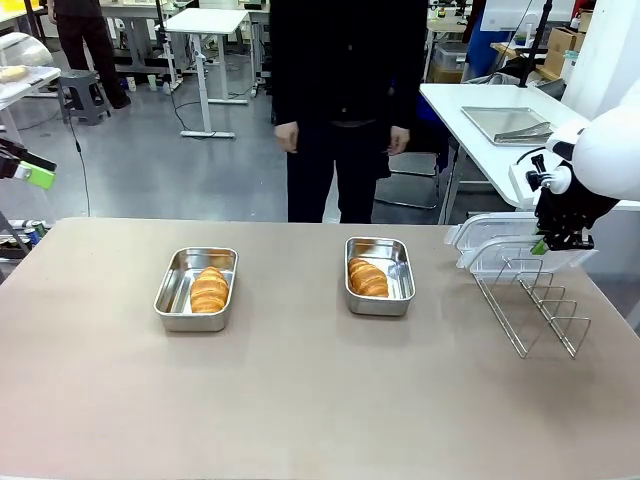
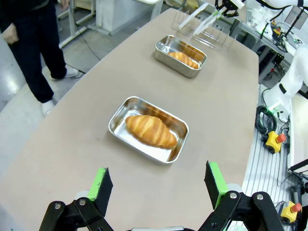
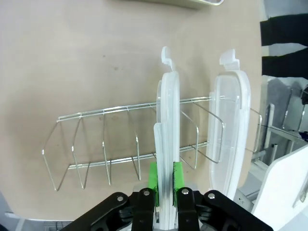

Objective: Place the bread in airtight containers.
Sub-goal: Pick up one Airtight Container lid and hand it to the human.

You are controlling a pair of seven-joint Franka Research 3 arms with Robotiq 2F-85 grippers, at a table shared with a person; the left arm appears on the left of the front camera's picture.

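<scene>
A beige tabletop [image 1: 300, 400] is seen from the robot's side, and a person [image 1: 345, 110] in dark clothes stands at its far edge with hands hanging down. Two small shiny steel pans sit well apart near the middle of the tabletop, both open-topped. The left pan [image 1: 170, 292] holds the left croissant [image 1: 209, 289], golden-brown and ridged, lying lengthwise close to the pan's right-hand wall. The right pan [image 1: 399, 272] holds the right croissant [image 1: 367, 277], lying at a slant toward the pan's left side. At the right end of the tabletop stands a wire rack [image 1: 545, 310] made of a row of upright loops. Two clear plastic lids with white rims stand on edge in it, side by side at the end nearer the person. The right pincer [image 3: 165, 182] comes down onto the rack from above. Its green pads press against both faces of the first lid [image 3: 166, 110], and the jaws are drawn almost together, so the lid is clamped by its rim. The second lid [image 3: 230, 125] stands just beside it in the next slot, apart from the pincer. The left pincer [image 2: 158, 185] is held in the air off the left end of the tabletop with its jaws spread wide and nothing between them. In its wrist view the left pan and its croissant lie on the tabletop ahead of the fingers, and the right pan and the rack lie farther along.
</scene>
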